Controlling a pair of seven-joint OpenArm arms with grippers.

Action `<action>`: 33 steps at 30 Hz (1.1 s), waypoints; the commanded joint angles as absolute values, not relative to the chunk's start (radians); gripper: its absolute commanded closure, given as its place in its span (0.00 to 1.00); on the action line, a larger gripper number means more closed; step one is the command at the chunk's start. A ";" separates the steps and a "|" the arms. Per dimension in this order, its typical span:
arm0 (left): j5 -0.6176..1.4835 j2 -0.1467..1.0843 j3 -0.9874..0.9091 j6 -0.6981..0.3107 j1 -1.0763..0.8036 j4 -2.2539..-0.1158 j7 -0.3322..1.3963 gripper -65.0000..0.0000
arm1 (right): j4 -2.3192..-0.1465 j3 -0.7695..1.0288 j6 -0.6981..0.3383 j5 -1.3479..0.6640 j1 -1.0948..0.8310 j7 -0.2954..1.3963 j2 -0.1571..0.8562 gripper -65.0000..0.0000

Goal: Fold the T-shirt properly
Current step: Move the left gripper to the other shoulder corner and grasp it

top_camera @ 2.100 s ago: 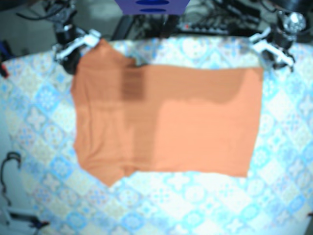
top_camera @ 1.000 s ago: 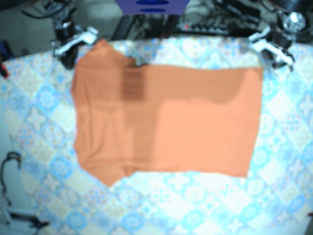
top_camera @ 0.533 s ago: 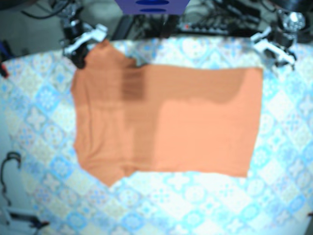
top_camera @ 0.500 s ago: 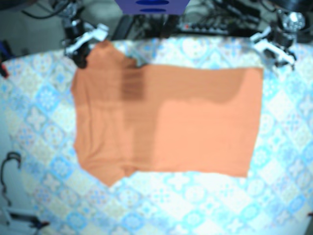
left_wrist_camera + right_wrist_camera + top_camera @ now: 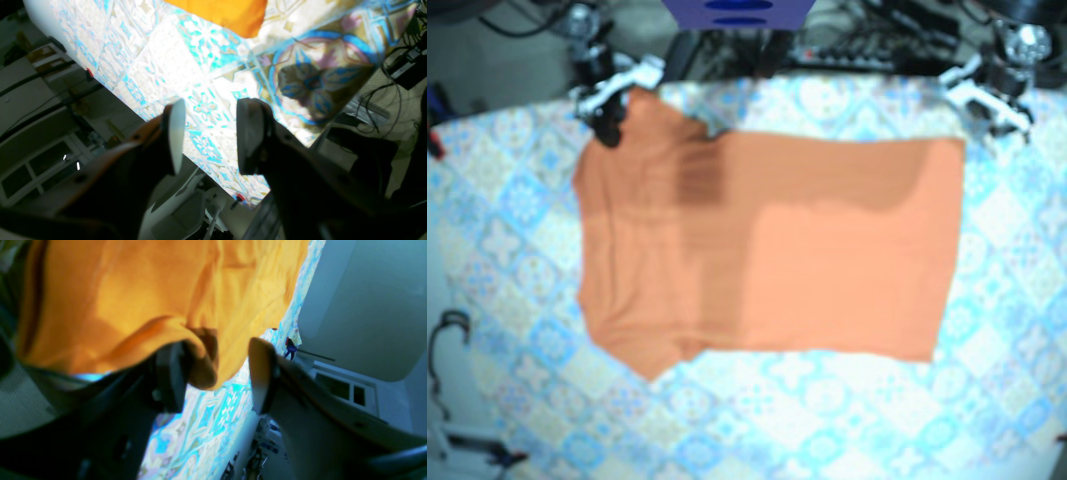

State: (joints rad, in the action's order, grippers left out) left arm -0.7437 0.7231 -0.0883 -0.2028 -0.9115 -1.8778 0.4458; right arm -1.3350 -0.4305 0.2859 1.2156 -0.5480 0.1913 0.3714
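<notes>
Sliding inward, the right gripper [image 5: 217, 373] brackets the orange T-shirt's [image 5: 827, 260] sleeve [image 5: 186, 336], fingers [image 5: 262, 373] open like the left gripper's [image 5: 208, 133]; pinch deep, squarely.

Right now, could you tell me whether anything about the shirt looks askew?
Yes: the shirt lies mostly flat, but its sleeve edge is curled up at the open right gripper, not smooth.

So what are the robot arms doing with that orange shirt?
They are folding the T-shirt, which lies on the patterned tablecloth. The right tool sits open at one corner of the shirt, a fold of cloth between its jaws, not pinched yet. The left tool hangs open over the tablecloth beside another corner.
</notes>
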 commanded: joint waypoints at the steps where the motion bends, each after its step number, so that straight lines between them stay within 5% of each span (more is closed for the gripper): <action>1: -0.748 0.734 -0.094 -0.186 -0.917 -1.890 0.455 0.61 | -1.302 -0.438 0.153 1.198 -0.553 0.188 0.375 0.57; 4: -0.748 0.734 -0.094 -0.186 -0.914 -1.890 0.455 0.61 | -1.287 -0.438 0.153 1.198 -0.552 0.186 0.375 0.70; 8: -0.748 0.731 -0.094 -0.186 -0.911 -1.890 0.455 0.61 | -1.285 -0.432 0.153 1.193 -0.552 0.191 0.375 1.00; 33: -0.739 0.713 0.131 -0.186 -0.644 -1.580 0.447 0.61 | -1.287 -0.435 0.153 1.196 -0.536 0.191 0.375 1.00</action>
State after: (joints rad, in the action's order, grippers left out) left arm -0.7338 0.6952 0.1383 -0.2043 -0.6418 -1.5707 0.4438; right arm -1.3025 -0.4324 0.2565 1.2152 -0.5293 0.1783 0.3687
